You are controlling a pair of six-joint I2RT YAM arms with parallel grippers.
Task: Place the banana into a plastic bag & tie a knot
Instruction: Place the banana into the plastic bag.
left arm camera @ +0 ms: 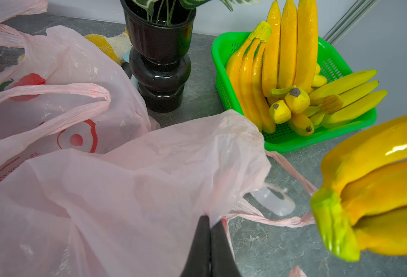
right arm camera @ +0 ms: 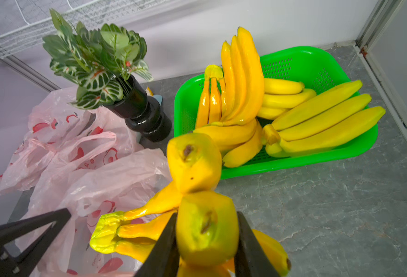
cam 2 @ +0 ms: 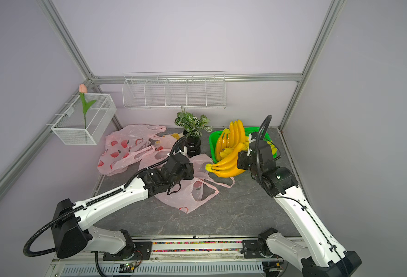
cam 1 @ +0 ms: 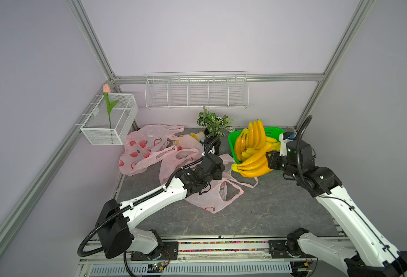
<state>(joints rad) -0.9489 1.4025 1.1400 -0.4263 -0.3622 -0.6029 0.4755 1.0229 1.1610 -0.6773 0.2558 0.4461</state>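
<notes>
Your left hand is pinched together on an edge of the pink bag and holds it up off the desk, probably to keep the mouth open toward the fruit. Your right hand is clamped on the blunt end of one banana. The whole banana bunch hangs in front of that hand, outside the green basket, with its stalk pointing at the bag near your left hand.

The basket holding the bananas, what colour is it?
The basket is bright green, with small holes; clearest in the right wrist view.
</notes>
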